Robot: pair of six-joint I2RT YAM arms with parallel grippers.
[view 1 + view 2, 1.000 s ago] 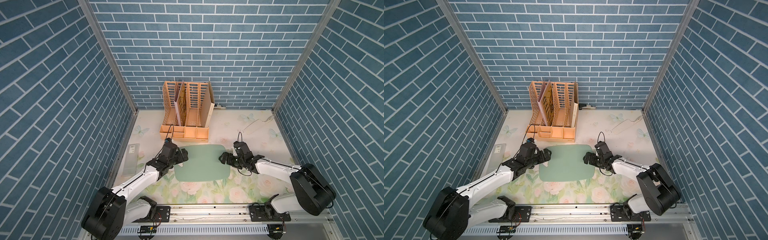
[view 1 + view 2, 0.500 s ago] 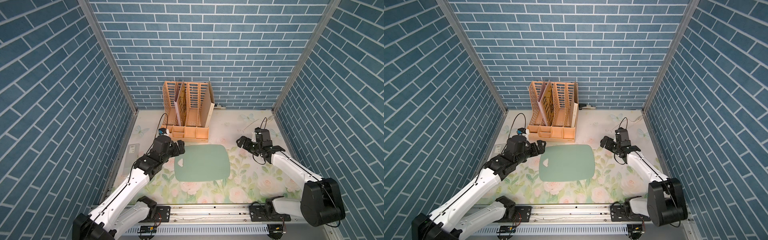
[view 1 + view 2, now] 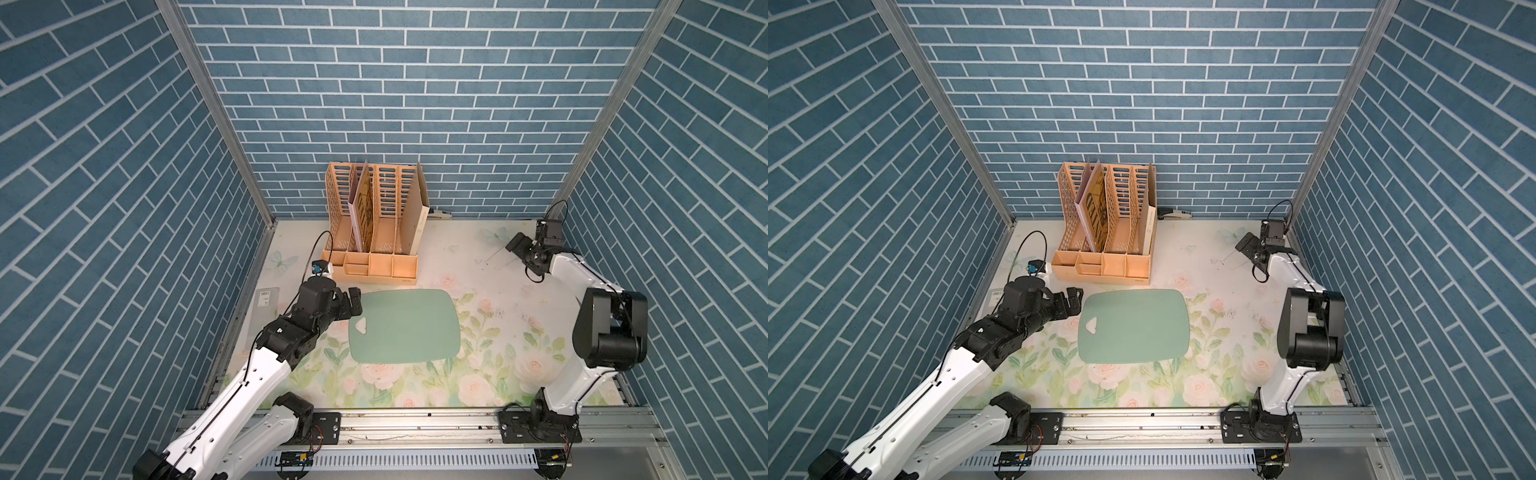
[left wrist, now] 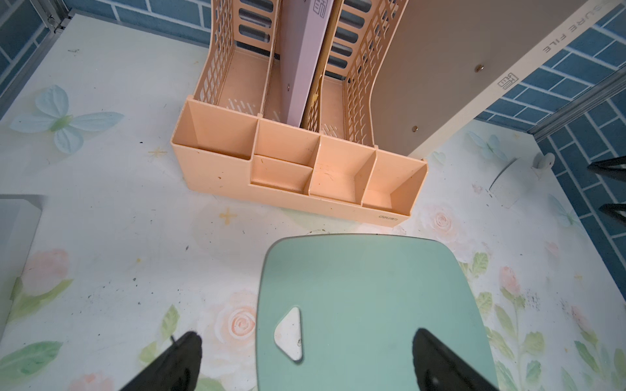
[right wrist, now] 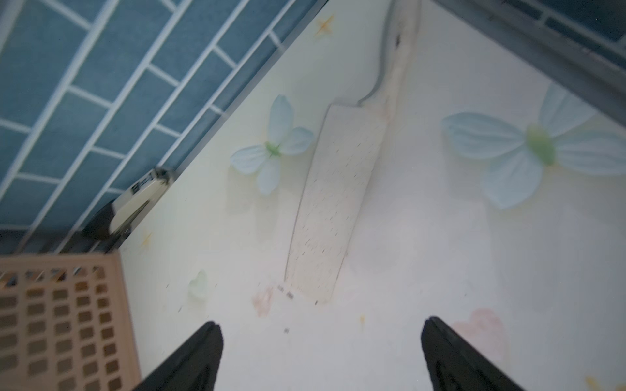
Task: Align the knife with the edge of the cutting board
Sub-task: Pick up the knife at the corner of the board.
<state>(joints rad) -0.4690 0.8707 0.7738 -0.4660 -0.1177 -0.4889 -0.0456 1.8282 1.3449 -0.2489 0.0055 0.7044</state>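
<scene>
Lying flat near the middle of the flower-printed bench (image 3: pixel 490 357), the cutting board (image 3: pixel 405 326) is a pale green rounded rectangle. Its small triangular hole (image 3: pixel 362 327) sits at the short end nearest the left hand (image 3: pixel 351 303). That hand hovers at this end with its black fingers (image 4: pixel 183 359) spread wide apart and nothing between them; the left wrist view shows one finger over the bare bench beside the board and one over the board itself. The knife (image 5: pixel 335 203) lies flat, well apart from the board, toward the far right corner of the bench, its slim cream handle pointing into that corner. It is hard to make out in the top views, pale against the pale cover. The right hand (image 5: pixel 321 325) hangs just short of the blade's free end, fingers wide apart, touching nothing. A peach file organiser (image 3: pixel 370 232) stands behind the board by the back wall, and a grey flat box (image 3: pixel 266 301) with a barcode label lies at the bench's left edge.
</scene>
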